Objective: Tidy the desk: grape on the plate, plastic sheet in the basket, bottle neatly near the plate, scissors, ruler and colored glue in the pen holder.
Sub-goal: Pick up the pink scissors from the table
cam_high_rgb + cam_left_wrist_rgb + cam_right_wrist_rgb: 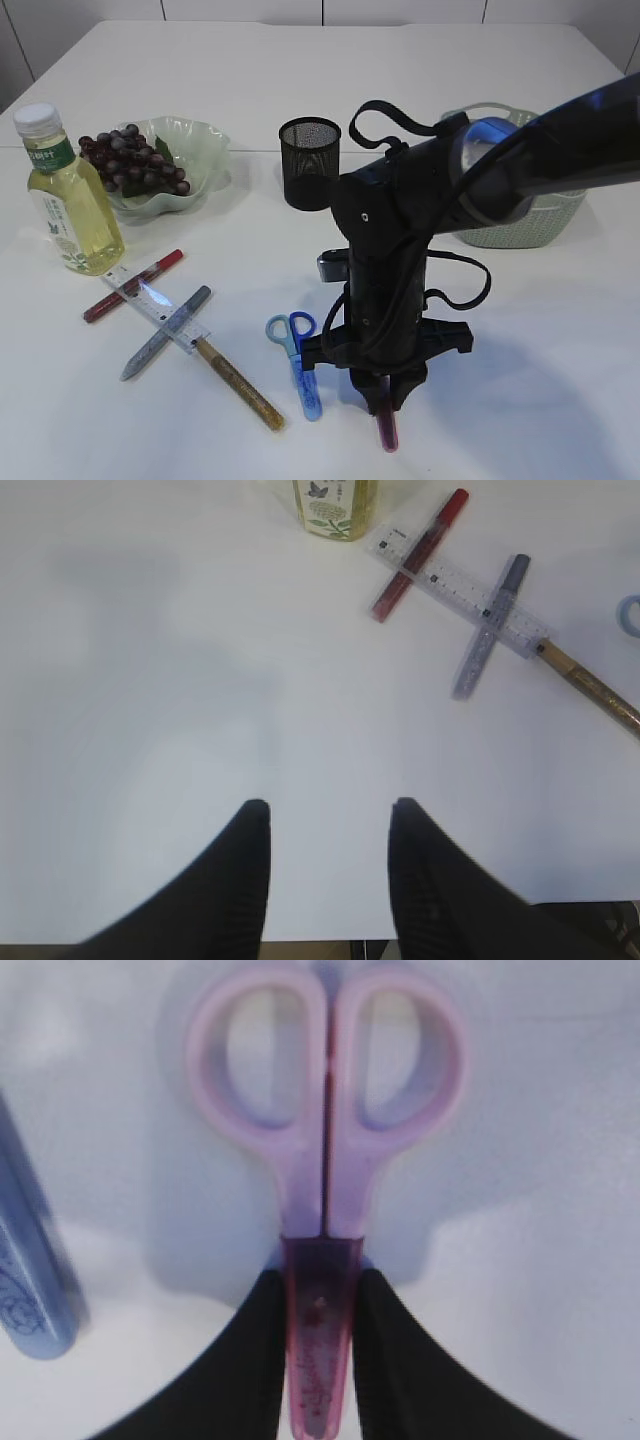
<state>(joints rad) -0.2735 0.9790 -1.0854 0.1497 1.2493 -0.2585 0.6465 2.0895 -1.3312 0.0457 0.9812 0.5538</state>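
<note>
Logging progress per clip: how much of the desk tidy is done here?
Done: grapes lie on the plate; the bottle stands beside it. In hand: the right gripper has the pink scissors between its fingers. Left: blue scissors, ruler, glue pens; pen holder looks empty.

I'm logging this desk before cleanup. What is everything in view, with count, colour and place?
bottle: 1, yellow liquid, white cap, far left
grapes: 1 bunch, dark purple, on green plate
pen holder: 1, black mesh, centre back
basket: 1, pale green, right
ruler: 1, clear, over glue pens
glue pens: 3, red, silver, gold, front left
blue scissors: 1, front centre
pink scissors: 1, between the jaws
left gripper: open over bare table
right gripper: closing on pink scissors
</note>
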